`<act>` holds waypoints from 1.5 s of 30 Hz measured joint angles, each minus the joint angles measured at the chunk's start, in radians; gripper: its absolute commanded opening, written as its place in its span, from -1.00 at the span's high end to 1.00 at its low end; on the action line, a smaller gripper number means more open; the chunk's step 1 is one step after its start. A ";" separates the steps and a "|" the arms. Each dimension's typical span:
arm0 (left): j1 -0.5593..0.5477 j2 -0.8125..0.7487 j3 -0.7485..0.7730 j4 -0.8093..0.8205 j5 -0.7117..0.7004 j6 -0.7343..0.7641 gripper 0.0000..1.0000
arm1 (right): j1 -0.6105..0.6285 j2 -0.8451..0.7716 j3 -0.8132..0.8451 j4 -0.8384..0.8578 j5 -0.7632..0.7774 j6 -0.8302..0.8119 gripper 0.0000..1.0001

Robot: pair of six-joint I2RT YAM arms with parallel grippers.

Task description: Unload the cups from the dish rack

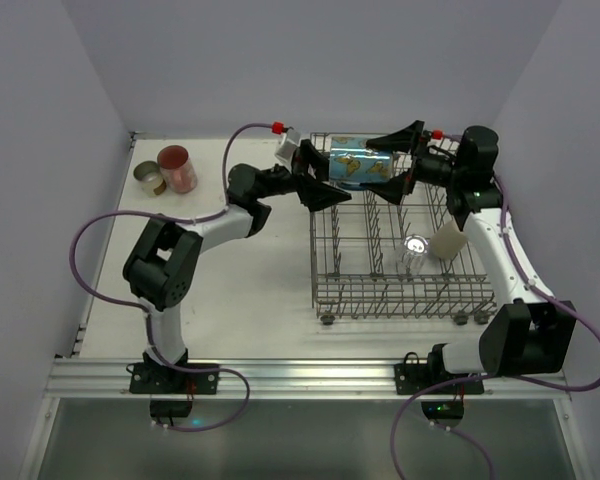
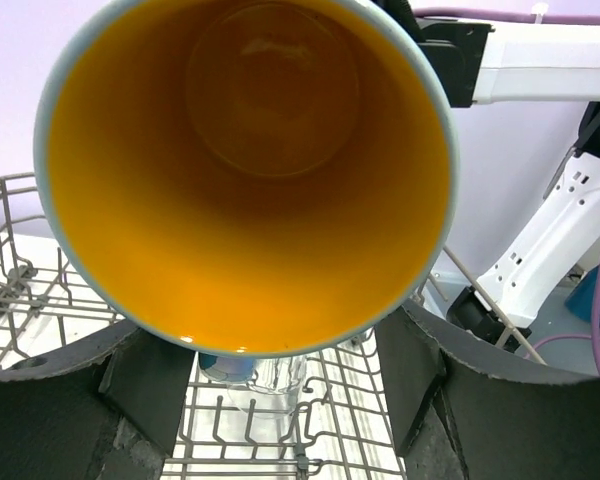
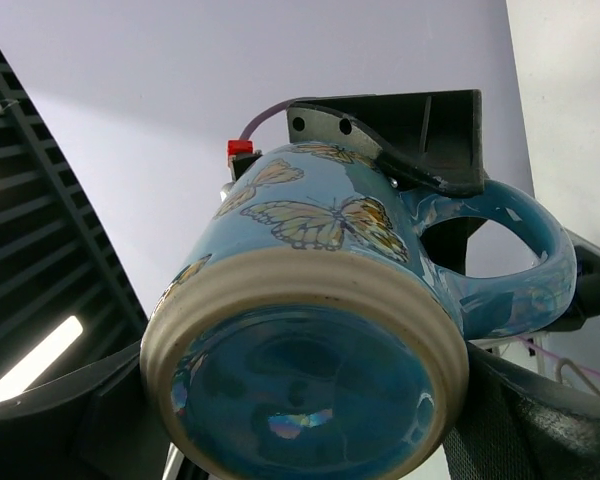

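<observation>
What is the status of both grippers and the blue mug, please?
Right gripper holds blue mug sideways above dish rack. Left gripper flanks its open mouth, grip not confirmed. Glass tumbler and beige cup in the rack below.

1. We find the left arm (image 1: 195,235) folded at the elbow, its forearm stretched rightward, away from its base.
2. The right arm (image 1: 505,260) runs up the right side, its wrist bent leftward.
3. The two hands face each other, fingers levelled nose to nose.
4. The right hand (image 1: 372,167) clamps the base end of the blue mug (image 3: 320,230).
5. The left hand (image 1: 332,178) has its fingers spread either side of the mug's mouth; we cannot tell whether they press.
</observation>
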 measured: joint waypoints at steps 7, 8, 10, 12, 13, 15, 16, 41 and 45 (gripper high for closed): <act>0.000 -0.027 -0.034 0.000 -0.012 0.026 -0.22 | 0.024 -0.005 -0.050 0.118 -0.016 0.098 1.00; 0.000 -0.027 -0.036 0.000 -0.016 0.029 -0.16 | 0.028 -0.005 -0.059 0.136 -0.016 0.113 1.00; 0.000 -0.029 -0.045 0.000 -0.028 0.037 -0.13 | 0.032 -0.005 -0.067 0.156 -0.014 0.133 1.00; 0.000 -0.030 -0.051 0.000 -0.035 0.045 -0.05 | 0.037 -0.005 -0.070 0.167 -0.013 0.145 1.00; -0.001 -0.031 -0.053 0.000 -0.037 0.047 -0.03 | 0.040 -0.005 -0.073 0.177 -0.010 0.154 1.00; -0.002 -0.035 -0.060 0.000 -0.048 0.049 0.01 | 0.042 -0.005 -0.076 0.194 -0.006 0.167 1.00; -0.003 -0.039 -0.064 0.000 -0.055 0.053 0.05 | 0.043 -0.005 -0.076 0.199 -0.005 0.172 1.00; -0.008 -0.105 -0.154 -0.005 -0.163 0.135 0.64 | 0.071 -0.013 -0.154 0.367 0.015 0.314 1.00; -0.012 -0.131 -0.187 -0.010 -0.186 0.146 0.89 | 0.076 -0.018 -0.171 0.391 0.014 0.328 1.00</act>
